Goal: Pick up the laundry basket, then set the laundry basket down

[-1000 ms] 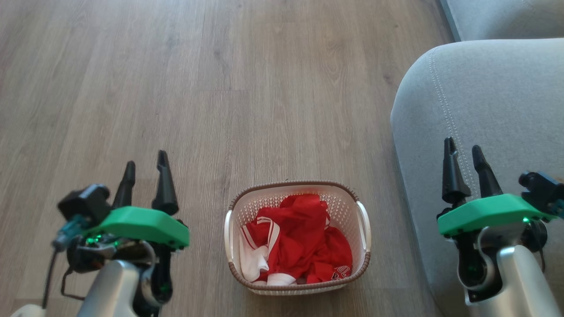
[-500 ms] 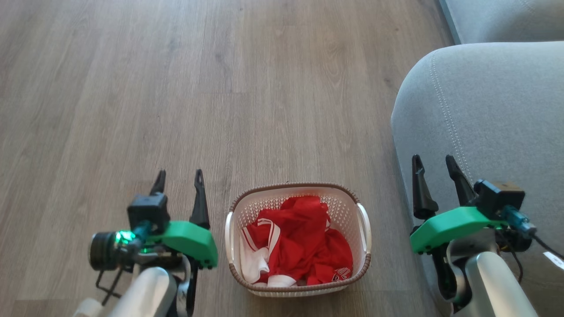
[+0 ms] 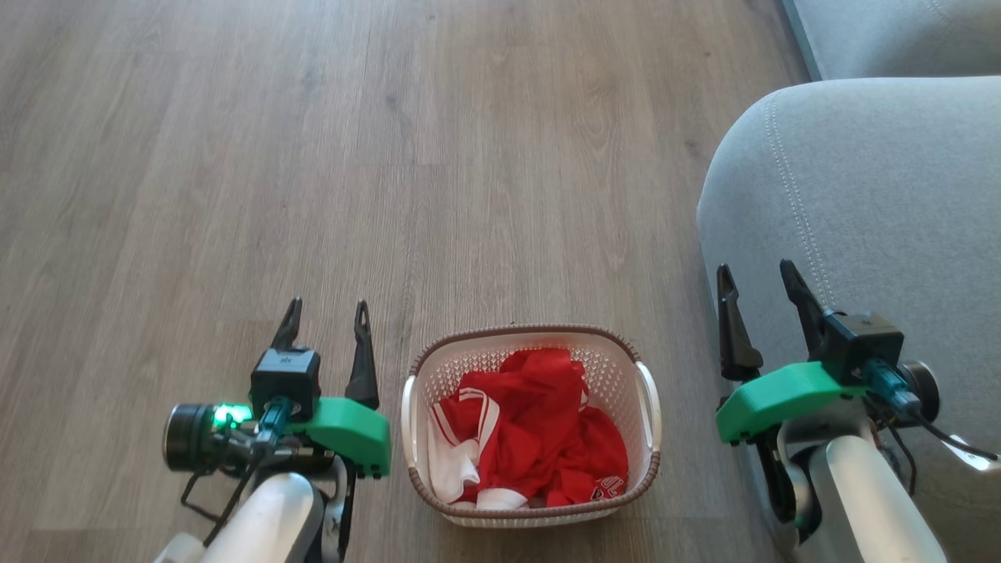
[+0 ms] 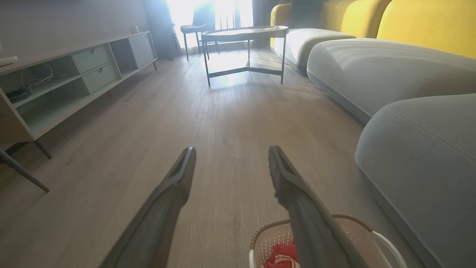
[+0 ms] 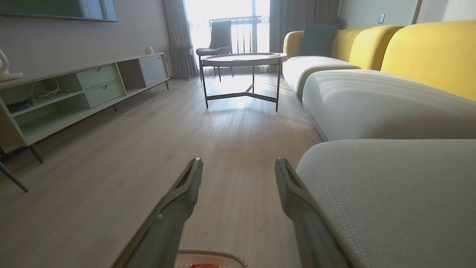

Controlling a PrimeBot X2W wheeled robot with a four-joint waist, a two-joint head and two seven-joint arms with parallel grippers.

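Hovering at the lower left of the head view, the left gripper has its two dark fingers spread wide and holds nothing. It is just beside the basket's left handle but not touching it.

The laundry basket stands upright on the wooden floor, between the two grippers and close in front of the robot. A loose heap of red and white clothes lies inside it, below the rim.

The basket looks light. Its thin perforated plastic walls would likely flex if squeezed, while the brown rim seems stiffer. The clothes are soft and should add little weight. The two white side handles are probably the best places to take hold, one finger slipped through each loop, with both sides raised evenly so the basket stays level.

The right handle faces the right gripper, whose fingers are also parted and empty. That gripper is near the handle, with a gap between them, over the edge of the grey sofa.
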